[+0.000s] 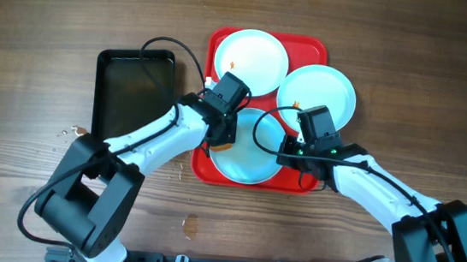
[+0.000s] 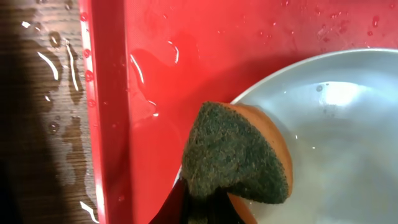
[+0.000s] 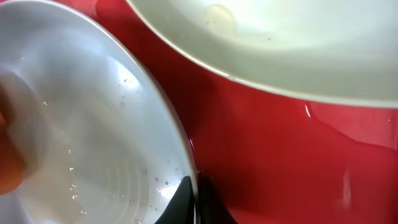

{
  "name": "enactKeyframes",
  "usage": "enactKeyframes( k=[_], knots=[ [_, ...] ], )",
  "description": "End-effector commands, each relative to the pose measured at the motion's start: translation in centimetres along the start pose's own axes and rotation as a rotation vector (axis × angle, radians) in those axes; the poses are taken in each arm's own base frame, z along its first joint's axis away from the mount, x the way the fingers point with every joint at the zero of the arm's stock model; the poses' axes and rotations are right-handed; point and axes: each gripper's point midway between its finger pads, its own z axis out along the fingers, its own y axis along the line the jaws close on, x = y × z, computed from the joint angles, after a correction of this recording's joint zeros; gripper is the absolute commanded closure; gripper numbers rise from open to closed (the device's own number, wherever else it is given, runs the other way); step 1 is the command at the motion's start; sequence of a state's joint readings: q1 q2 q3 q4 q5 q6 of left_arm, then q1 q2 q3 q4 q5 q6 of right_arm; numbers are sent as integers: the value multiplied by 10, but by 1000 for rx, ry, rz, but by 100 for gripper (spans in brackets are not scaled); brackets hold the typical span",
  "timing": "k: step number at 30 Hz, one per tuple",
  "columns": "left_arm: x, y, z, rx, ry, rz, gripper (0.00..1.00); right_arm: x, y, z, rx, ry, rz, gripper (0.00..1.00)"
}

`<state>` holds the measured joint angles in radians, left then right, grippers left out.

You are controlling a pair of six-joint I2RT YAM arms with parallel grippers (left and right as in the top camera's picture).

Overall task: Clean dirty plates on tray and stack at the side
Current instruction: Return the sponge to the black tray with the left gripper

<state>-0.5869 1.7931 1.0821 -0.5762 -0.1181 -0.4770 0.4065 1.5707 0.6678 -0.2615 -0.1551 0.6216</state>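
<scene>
On the wooden table (image 1: 39,9), at centre, the red tray (image 1: 313,46), with a smaller black tray (image 1: 134,87) just beside it on the left. Inside the red tray, three plates: far plate (image 1: 251,60) at the back, right plate (image 1: 317,92) overhanging the tray's right edge, near plate (image 1: 248,158) at the front, between the two arms. Seen from overhead only: all three plates at once, left gripper (image 1: 223,137) over the near plate's left rim, right gripper (image 1: 292,152) at its right rim, jaws of both hidden under the wrists. Seen from the left wrist only: left gripper clenched on a sponge (image 2: 239,155), green scouring face up, orange body beneath, pressed on the near plate's wet rim; water (image 2: 56,68) beaded on the tray floor and pooled on the wood outside it. Seen from the right wrist only: right gripper pinching the near plate's rim, one fingertip (image 3: 180,208) inside, the other outside; droplets across the plate, right plate's edge above, an orange blur (image 3: 9,155) at far left
</scene>
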Motion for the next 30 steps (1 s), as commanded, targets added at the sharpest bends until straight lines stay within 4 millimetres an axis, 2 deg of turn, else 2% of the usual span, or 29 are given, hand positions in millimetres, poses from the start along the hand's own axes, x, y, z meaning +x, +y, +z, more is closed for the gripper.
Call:
enactKeyframes(
  k=[1, 4, 10, 12, 17, 20, 24, 26, 30],
  knots=[
    [-32, 28, -17, -147, -148, -21, 96, 14, -46, 9, 192, 10, 51, 96],
    [-40, 29, -33, -135, -178, -33, 96, 18, -48, 9, 202, 24, 51, 96],
    [-61, 39, -79, -61, -277, -102, 96, 21, -47, 9, 191, 47, -29, 96],
    [-62, 42, -85, -46, -276, -98, 96, 21, -45, 9, 183, 54, -61, 96],
    [-58, 70, -84, -93, -232, -146, 96, 26, -23, 7, 63, 99, -176, 96],
    [-57, 97, -82, -133, -207, -204, 96, 18, -12, -6, 32, 78, -187, 96],
    [-56, 143, -80, -188, -175, -315, 96, -1, -1, -33, 43, 18, -211, 96],
    [-56, 159, -80, -191, -162, -354, 96, -9, -1, -45, 73, -20, -216, 96],
    [-53, 171, -71, -99, -105, -353, 96, -25, -6, -69, 164, -112, -249, 96]
  ],
)
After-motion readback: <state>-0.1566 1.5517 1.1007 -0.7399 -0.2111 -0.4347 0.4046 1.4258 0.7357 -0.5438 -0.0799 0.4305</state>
